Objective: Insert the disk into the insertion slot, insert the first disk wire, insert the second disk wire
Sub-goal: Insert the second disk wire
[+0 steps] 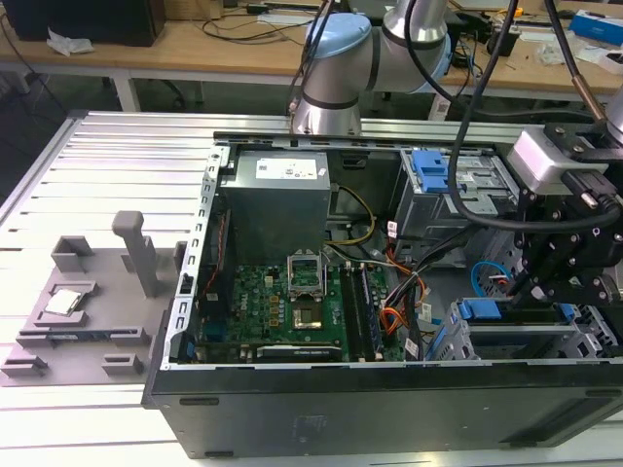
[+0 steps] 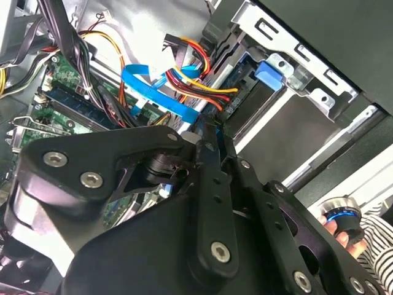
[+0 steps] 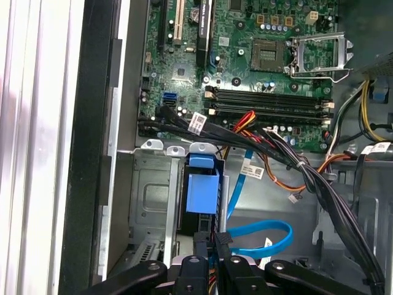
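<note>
The disk sits inside the insertion slot (image 3: pixel 150 196), its blue carrier (image 3: pixel 202 190) showing at the cage mouth, also visible in the exterior view as the blue carrier (image 1: pixel 477 311). My gripper (image 3: pixel 212 243) hangs just behind the disk's rear edge, shut on the black plug of a blue flat wire (image 3: pixel 261 243). In the second wrist view the gripper (image 2: pixel 212 130) pinches that blue wire (image 2: pixel 163 98) close to the carrier tab (image 2: pixel 270 74). A red, yellow and orange wire bundle (image 2: pixel 196 80) lies loose beside it. In the exterior view the gripper (image 1: pixel 531 287) is low at the case's right end.
The green motherboard (image 1: pixel 292 306) and grey power supply (image 1: pixel 277 185) fill the case. A taller silver cage with a blue clip (image 1: pixel 428 170) stands behind. Black cable bundles (image 3: pixel 307 172) cross near the gripper. A hand in a striped sleeve (image 2: pixel 347 230) holds a knob. A grey fixture (image 1: pixel 88 302) lies outside.
</note>
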